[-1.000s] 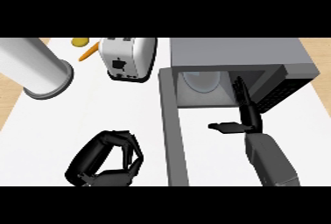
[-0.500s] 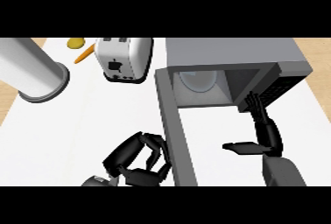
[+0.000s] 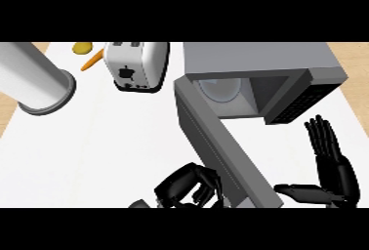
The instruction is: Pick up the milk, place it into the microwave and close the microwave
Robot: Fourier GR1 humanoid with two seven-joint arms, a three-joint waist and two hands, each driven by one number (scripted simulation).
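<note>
Milk not visible, presumably inside the microwave (image 3: 302, 66); its door (image 3: 223, 151) stands open, so the curled, empty left hand (image 3: 189, 188) should push it shut while the right hand (image 3: 333, 168), fingers spread, stands clear.

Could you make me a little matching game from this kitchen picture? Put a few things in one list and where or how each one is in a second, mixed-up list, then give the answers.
Things:
1. toaster
2. microwave door
3. right hand
4. left hand

Descriptions:
A. swung open, stretching toward the view's lower edge
B. fingers curled, low in the view just left of the door
C. white, standing near the top, left of the microwave
D. fingers straight, pointing up, right of the door

Pairs: 1-C, 2-A, 3-D, 4-B
</note>
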